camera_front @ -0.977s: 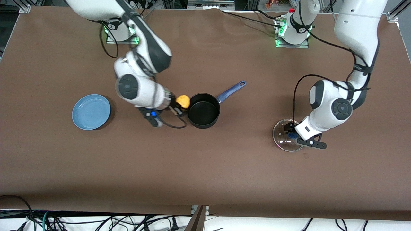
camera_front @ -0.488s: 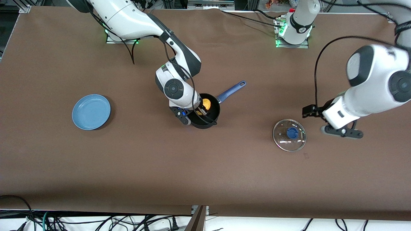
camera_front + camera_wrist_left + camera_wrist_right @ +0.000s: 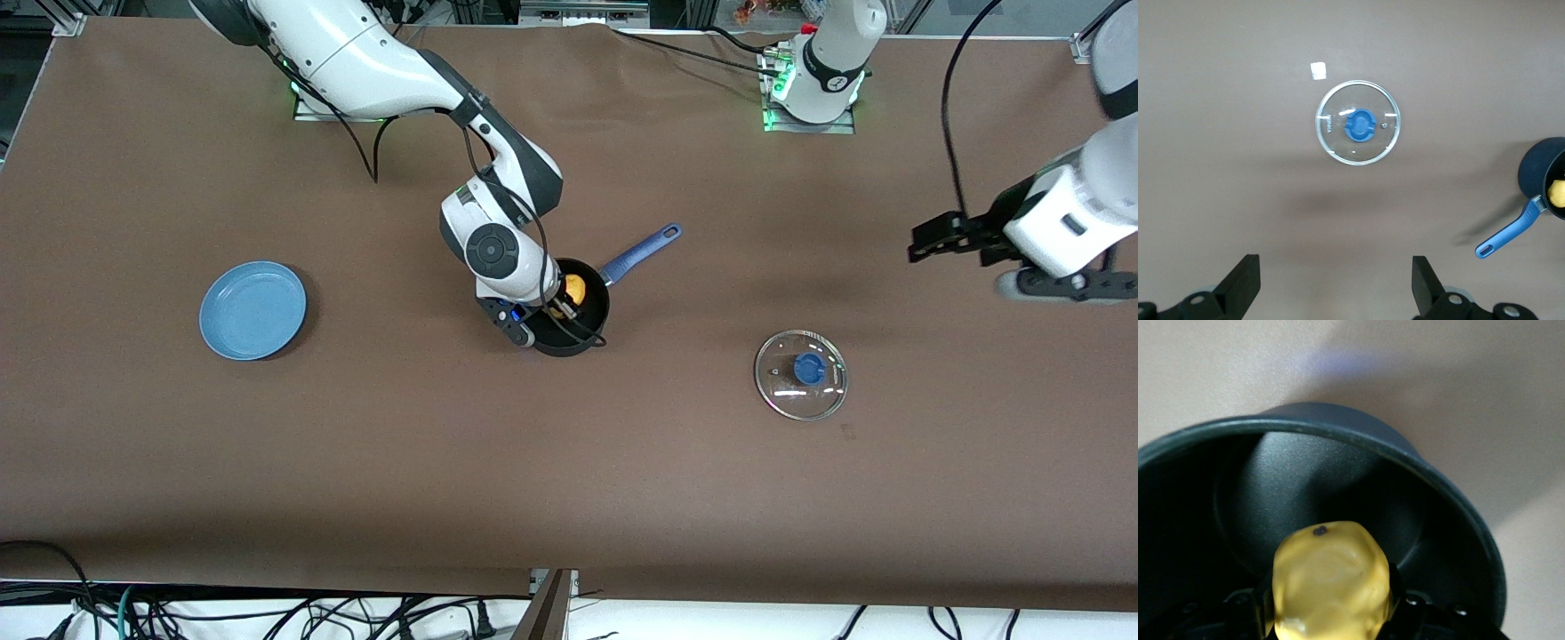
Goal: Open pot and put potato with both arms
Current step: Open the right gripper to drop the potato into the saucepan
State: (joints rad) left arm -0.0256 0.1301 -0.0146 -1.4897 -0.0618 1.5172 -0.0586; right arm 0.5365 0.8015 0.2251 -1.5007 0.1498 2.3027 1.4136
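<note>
Now my right gripper point(image 3: 562, 307) has dipped inside the pot point(image 3: 573, 324), fingers clamped on the potato point(image 3: 575, 287); release comes next, I judge; my left gripper point(image 3: 929, 242), jaws spread and empty, has lifted away from the lid point(image 3: 801, 374) on the table point(image 3: 569, 480).

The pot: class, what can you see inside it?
Inside the pot is the potato, gripped by the right hand. That hand and the potato hide part of the pot's floor.

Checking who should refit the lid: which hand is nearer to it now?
Left. The left hand hangs open over bare table near the lid; the right hand is in the pot, gripping the potato.
</note>
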